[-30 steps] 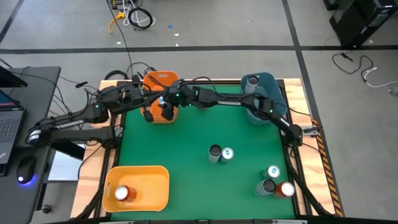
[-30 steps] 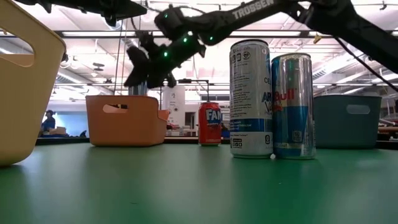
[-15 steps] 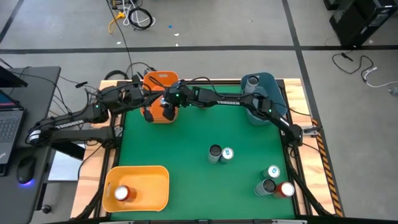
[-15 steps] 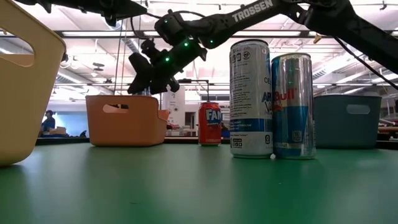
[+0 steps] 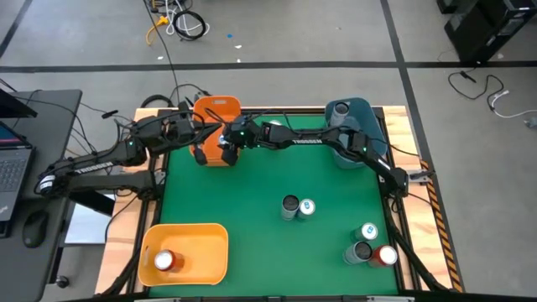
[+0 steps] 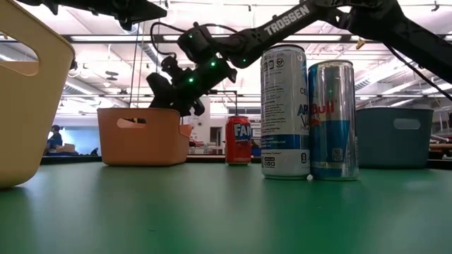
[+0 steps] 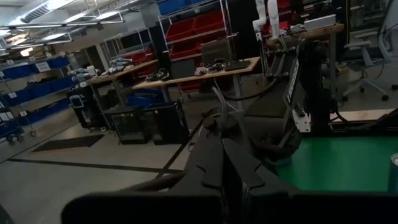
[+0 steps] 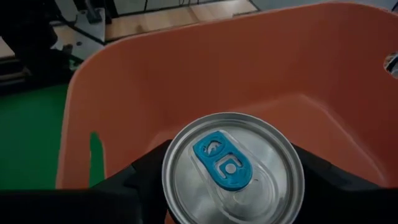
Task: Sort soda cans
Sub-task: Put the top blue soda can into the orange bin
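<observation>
My right gripper (image 5: 226,144) reaches over the orange bin (image 5: 216,113) at the table's far left and is opening around a soda can (image 8: 233,168) with a silvery top and a blue tab. In the low view that gripper (image 6: 171,95) sits just above the bin's rim (image 6: 141,111); the can's body is hidden there. My left gripper (image 7: 231,168) is shut and empty, held level beside the orange bin. Loose cans stand upright on the green table: a dark one (image 5: 289,205) beside a white-and-blue one (image 5: 307,206), and three more (image 5: 369,243) at the near right. My right gripper is letting go of the can between its two fingers (image 8: 134,180), one on each side of the body just under the top rim (image 8: 168,180). It slants down toward the bin from the table's right side. The can stays upright, lowered into the bin's hollow.
A yellow bin (image 5: 210,243) at the near left holds a red can (image 5: 164,261). A blue bin (image 5: 357,117) stands at the far right. In the low view a red can (image 6: 238,140) stands far back, between the orange bin and the blue bin (image 6: 395,137).
My right gripper has sunk toward the orange bin with the can, from well above the rim to just over it. The can stays upright.
</observation>
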Robot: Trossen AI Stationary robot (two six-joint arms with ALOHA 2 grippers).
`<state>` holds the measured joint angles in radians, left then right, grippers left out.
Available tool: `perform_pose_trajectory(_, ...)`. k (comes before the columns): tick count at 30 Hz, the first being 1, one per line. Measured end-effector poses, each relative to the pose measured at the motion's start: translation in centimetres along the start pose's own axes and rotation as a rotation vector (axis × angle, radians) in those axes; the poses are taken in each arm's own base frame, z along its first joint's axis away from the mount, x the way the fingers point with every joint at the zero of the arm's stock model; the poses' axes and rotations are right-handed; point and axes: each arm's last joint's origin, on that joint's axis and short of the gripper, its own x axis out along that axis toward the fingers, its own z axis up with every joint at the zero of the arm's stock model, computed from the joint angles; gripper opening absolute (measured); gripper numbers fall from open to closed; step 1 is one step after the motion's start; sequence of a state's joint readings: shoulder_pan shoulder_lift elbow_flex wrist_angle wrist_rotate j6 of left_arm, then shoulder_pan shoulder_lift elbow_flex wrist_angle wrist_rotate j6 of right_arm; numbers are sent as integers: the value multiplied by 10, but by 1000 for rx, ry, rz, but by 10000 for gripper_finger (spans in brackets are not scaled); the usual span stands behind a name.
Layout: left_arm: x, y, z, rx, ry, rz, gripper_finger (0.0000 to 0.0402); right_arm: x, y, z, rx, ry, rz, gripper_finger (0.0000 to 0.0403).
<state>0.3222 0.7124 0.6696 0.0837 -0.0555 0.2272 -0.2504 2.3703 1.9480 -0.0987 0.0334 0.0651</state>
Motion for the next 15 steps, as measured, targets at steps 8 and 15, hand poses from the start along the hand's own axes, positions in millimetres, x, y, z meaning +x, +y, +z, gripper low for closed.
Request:
perform_pose_trajectory(8, 0, 0, 0, -6, 1, 0, 0, 0, 0, 2, -19, -27, 2, 275)
perform_pose_trajectory(15, 0, 0, 0, -5, 4, -1, 0, 0, 0, 4, -22, -37, 2, 275)
